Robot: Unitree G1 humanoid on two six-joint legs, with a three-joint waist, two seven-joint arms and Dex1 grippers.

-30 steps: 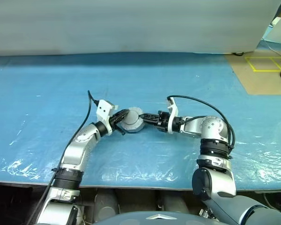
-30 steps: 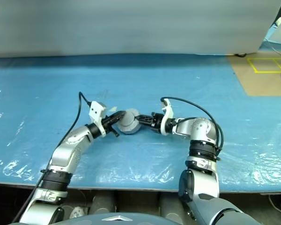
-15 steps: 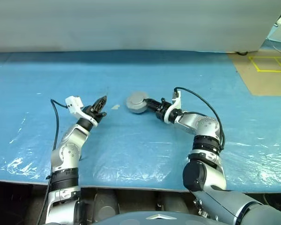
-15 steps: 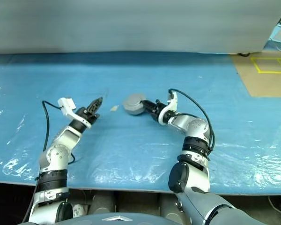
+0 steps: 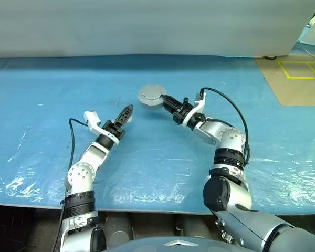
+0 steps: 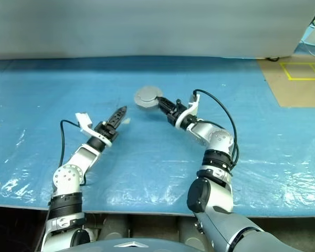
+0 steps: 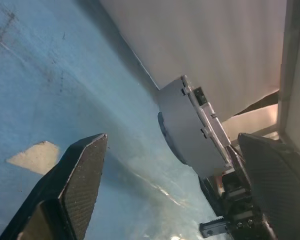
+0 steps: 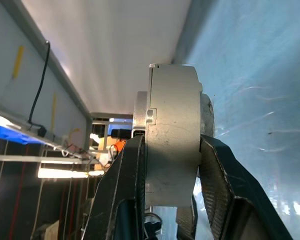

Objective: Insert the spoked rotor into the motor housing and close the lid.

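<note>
1. On my left, the left gripper [image 5: 127, 111] hangs over the blue table cover [image 5: 42, 105] with nothing in it. In its wrist view the two fingers [image 7: 77, 170] stand wide apart with only air between them.

2. Just beside that gripper's tip, a small pale scrap [image 7: 34, 154] lies flat on the cover. I can't tell what it is.

3. Toward the middle, the motor housing [image 5: 151, 96] is held up off the cover, well apart from the left gripper. It shows plain grey outside and looks closed up. I can't see the spoked rotor, so I judge it is inside, though no view lets me confirm that.

4. On my right, the right gripper [image 5: 166, 101] is clamped on the housing. Its wrist view shows one finger on each flat face, with the rim [image 8: 172, 150] standing between them.

5. Handling: I judge the housing rigid and fairly heavy for its size. Its smooth metal faces could slip in a light pinch. Gripping across the faces looks sound, and I would avoid tilting it sharply.
</note>
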